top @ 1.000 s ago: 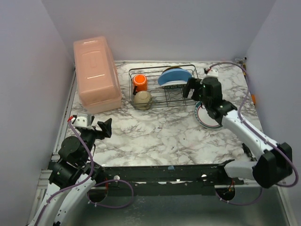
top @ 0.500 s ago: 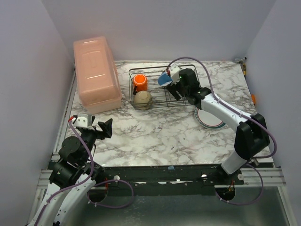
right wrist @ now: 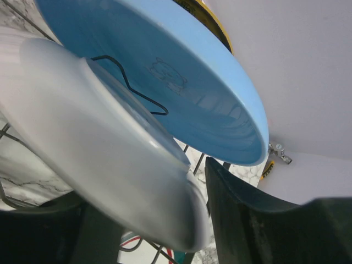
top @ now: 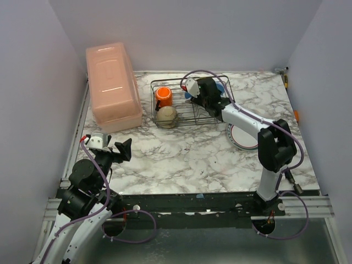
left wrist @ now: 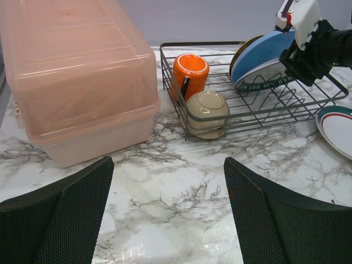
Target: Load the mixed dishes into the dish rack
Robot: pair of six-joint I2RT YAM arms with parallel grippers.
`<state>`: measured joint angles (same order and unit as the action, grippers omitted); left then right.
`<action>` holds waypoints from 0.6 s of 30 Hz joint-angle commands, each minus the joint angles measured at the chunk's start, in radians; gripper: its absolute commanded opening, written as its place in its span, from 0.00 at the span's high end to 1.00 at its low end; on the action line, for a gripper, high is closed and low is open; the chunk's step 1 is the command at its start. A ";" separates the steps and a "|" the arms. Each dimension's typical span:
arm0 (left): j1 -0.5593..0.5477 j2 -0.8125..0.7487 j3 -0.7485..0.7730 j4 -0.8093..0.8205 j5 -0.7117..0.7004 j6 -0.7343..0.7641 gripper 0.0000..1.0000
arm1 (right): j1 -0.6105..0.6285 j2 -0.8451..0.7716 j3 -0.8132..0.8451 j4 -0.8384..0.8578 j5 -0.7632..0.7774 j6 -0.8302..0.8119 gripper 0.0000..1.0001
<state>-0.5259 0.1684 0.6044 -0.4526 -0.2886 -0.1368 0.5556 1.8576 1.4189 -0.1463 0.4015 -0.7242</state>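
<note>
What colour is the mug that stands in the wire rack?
The mug is orange. The left wrist view shows it best.

I see the dish rack [top: 190, 113] at the back of the table [top: 187, 157], lidded box [top: 111, 86] just left of it.
Inside the rack, the mug [top: 163, 97] sits back-left, the bowl [top: 167, 116] just before it. In the right half stand the small plate [left wrist: 241, 54] rearmost, larger plate [left wrist: 264, 52] next, third plate [left wrist: 261, 74] foremost. A fourth plate [top: 242, 137] lies flat on the table off the rack's front-right corner.
</note>
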 commanded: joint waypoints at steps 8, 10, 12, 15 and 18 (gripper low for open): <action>-0.005 -0.004 -0.009 0.014 0.005 0.011 0.18 | -0.005 0.011 0.094 0.136 0.171 -0.075 0.59; -0.005 -0.006 -0.010 0.013 0.004 0.011 0.18 | -0.008 0.016 0.106 0.136 0.160 -0.070 0.66; -0.005 -0.007 -0.010 0.013 0.004 0.011 0.18 | -0.012 0.027 0.117 0.137 0.162 -0.070 0.68; -0.005 -0.010 -0.009 0.013 0.003 0.011 0.18 | -0.021 0.049 0.135 0.137 0.194 -0.062 0.67; -0.004 -0.016 -0.010 0.013 0.002 0.011 0.18 | -0.031 0.057 0.142 0.136 0.212 -0.040 0.64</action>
<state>-0.5259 0.1680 0.6033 -0.4511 -0.2886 -0.1364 0.5446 1.8782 1.5227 -0.0387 0.5526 -0.7914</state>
